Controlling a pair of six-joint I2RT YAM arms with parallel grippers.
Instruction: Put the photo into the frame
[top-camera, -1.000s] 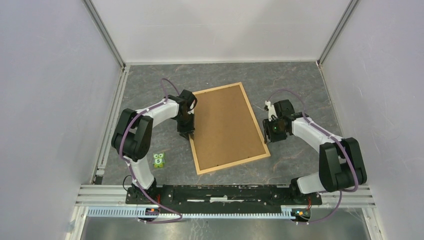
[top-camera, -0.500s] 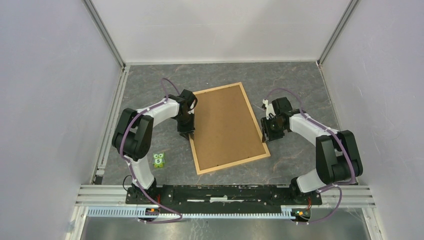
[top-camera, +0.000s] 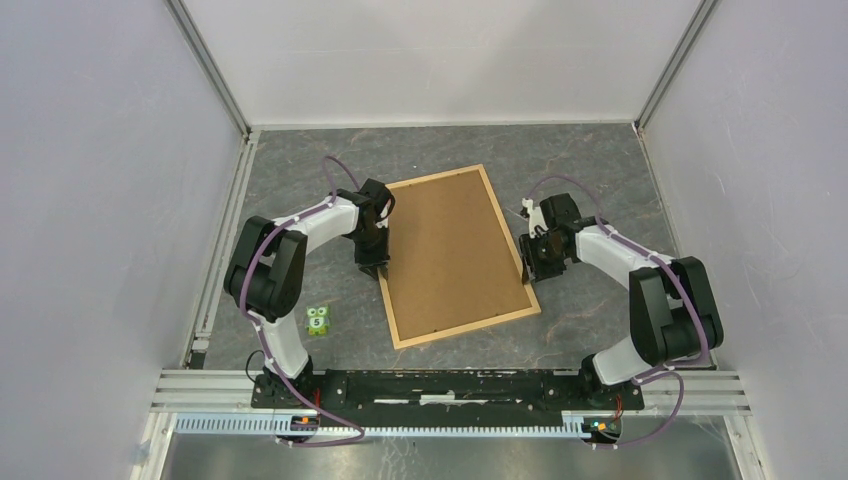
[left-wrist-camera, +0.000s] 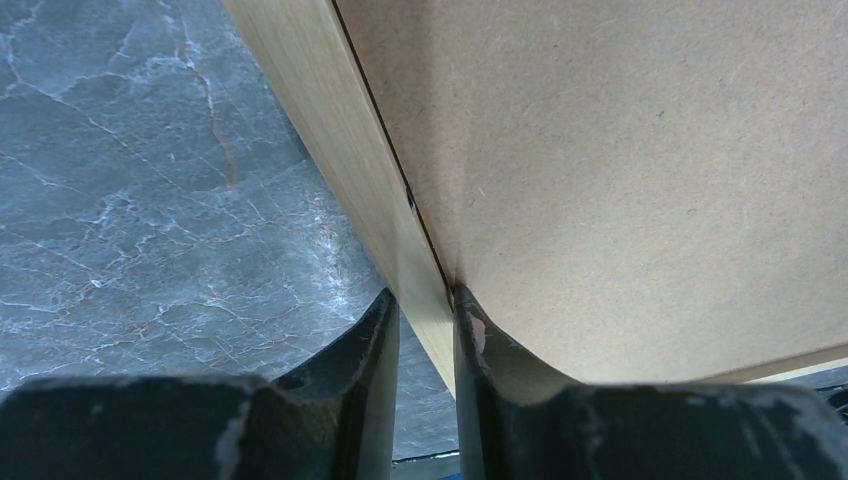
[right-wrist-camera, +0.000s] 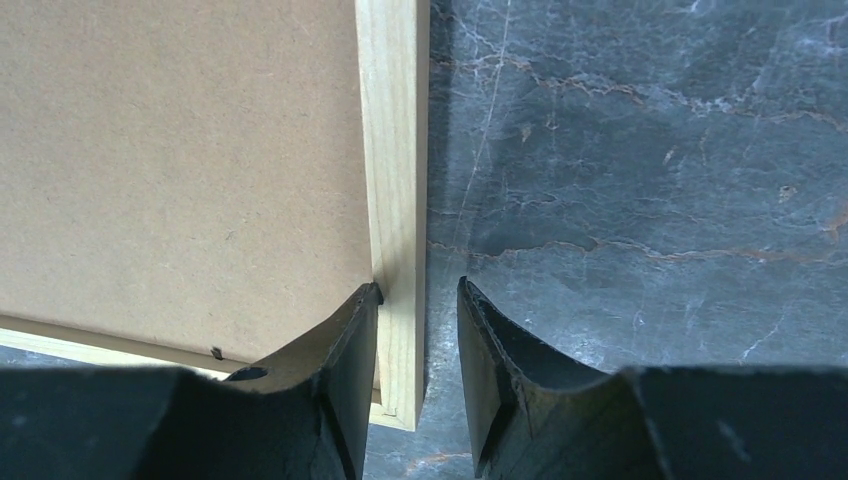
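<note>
Lying flat on the grey worktop (top-camera: 590, 170) between the two arms, the frame (top-camera: 465, 327) has a brown backing board (top-camera: 455, 255) inside its strips. The left gripper (left-wrist-camera: 422, 298) is clenched on the left strip, one finger at each side. The right gripper (right-wrist-camera: 416, 290) straddles the right strip, unclenched: its inner finger touches the wood, the outer one stands just apart.

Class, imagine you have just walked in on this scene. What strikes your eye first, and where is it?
A big wooden frame with a brown backing board inside it lies flat in the middle. The left gripper pinches its left strip, while the right gripper straddles the right strip with a gap on the outer side. A small green toy sits off its near left corner.
</note>
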